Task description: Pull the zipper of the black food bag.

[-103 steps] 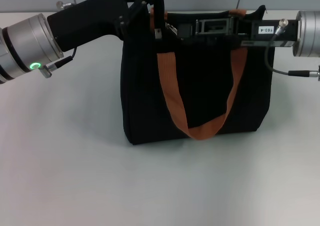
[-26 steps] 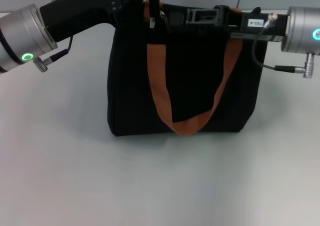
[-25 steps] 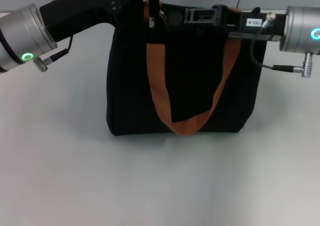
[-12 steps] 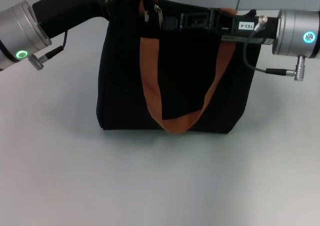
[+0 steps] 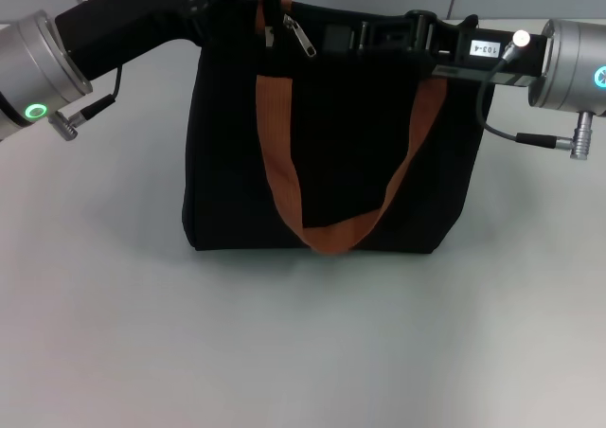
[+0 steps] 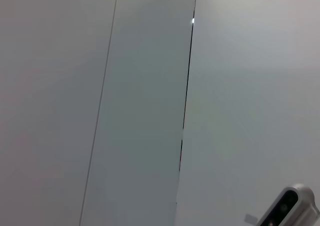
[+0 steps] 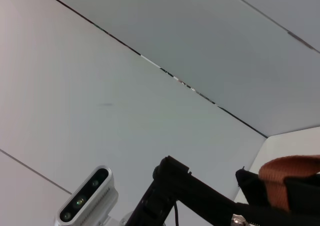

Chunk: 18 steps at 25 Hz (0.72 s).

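While the left gripper reaches from the left side to the top left corner of the black food bag, its dark fingers merge with the black fabric and the strap there, so one cannot tell how far they are open or whether they grip something. Just beside it, the zipper hangs as a small silver tab on the top edge of the bag, tilted, close to the left end of the orange-brown strap. The right gripper comes from the right side and lies along the same top edge, near the middle; its fingers are also lost against the black cloth, and their opening cannot be told. The bag stands upright on the grey worktop, with the strap hanging down in a loop over its front panel. In the right wrist view, a piece of orange strap and a part of the black left arm show before a pale wall.
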### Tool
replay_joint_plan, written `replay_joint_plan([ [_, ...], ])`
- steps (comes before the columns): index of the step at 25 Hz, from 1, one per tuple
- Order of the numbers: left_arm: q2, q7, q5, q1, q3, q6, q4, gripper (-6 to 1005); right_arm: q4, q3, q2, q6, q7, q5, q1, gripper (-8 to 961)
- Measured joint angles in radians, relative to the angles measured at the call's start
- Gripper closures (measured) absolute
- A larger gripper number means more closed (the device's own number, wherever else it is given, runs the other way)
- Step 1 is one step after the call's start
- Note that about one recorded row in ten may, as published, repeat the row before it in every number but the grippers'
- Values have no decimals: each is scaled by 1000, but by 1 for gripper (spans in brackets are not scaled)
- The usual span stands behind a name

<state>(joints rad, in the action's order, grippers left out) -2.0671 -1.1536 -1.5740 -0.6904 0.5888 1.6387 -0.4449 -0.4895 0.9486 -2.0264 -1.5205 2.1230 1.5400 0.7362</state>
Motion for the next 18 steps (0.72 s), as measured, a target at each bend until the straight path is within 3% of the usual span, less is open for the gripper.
replay_joint_plan([
  [12,-1,2,2,1,1,9,1,980,-10,-11,13,13,-14,4,6,952],
  [18,-2,3,2,-3,5,10,6,980,-10,2,5,51,-23,14,26,752],
])
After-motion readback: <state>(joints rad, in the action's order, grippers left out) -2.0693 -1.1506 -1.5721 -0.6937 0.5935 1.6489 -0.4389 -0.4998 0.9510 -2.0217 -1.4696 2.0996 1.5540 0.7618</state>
